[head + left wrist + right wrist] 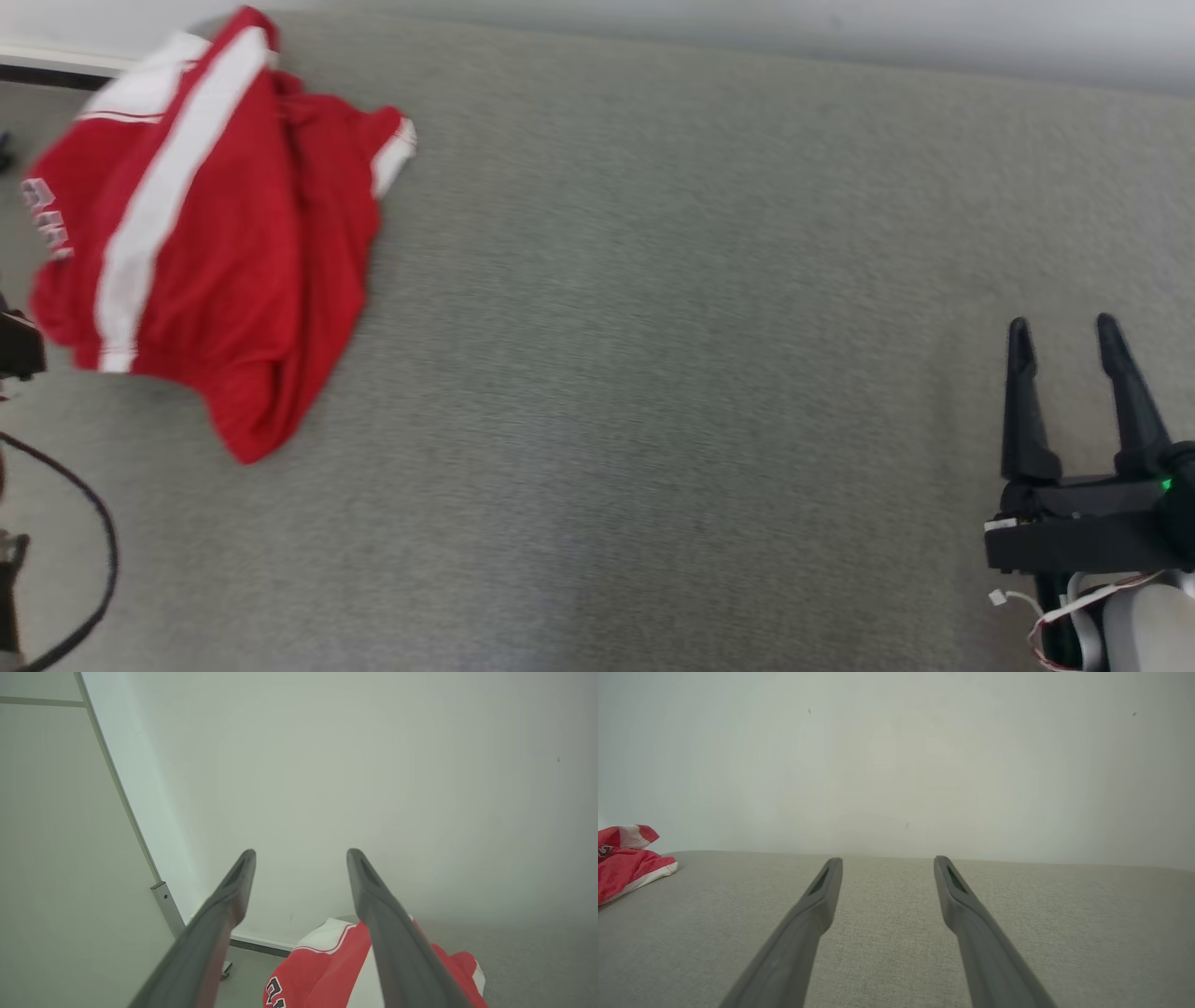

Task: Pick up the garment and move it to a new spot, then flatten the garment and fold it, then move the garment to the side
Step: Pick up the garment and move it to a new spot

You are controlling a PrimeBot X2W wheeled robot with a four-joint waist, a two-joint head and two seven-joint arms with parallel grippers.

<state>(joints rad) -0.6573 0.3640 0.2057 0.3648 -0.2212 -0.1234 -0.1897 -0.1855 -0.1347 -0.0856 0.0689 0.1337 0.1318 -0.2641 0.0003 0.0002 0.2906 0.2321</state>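
The garment (215,233) is a red jersey with white stripes and lettering, lying crumpled at the far left of the grey fabric surface (672,327). In the left wrist view the garment (327,966) lies below and beyond my left gripper (301,856), whose fingers stand apart with nothing between them. My right gripper (1064,331) stands open at the lower right, far from the jersey. The right wrist view has the right gripper (887,863) open over bare fabric, with the garment (626,863) at the far left edge.
A pale wall (896,756) rises behind the surface. A white panel with a metal post (163,900) stands left of the surface's corner. A black cable (89,523) loops at the lower left of the head view, beside a dark part (19,345) at the left edge.
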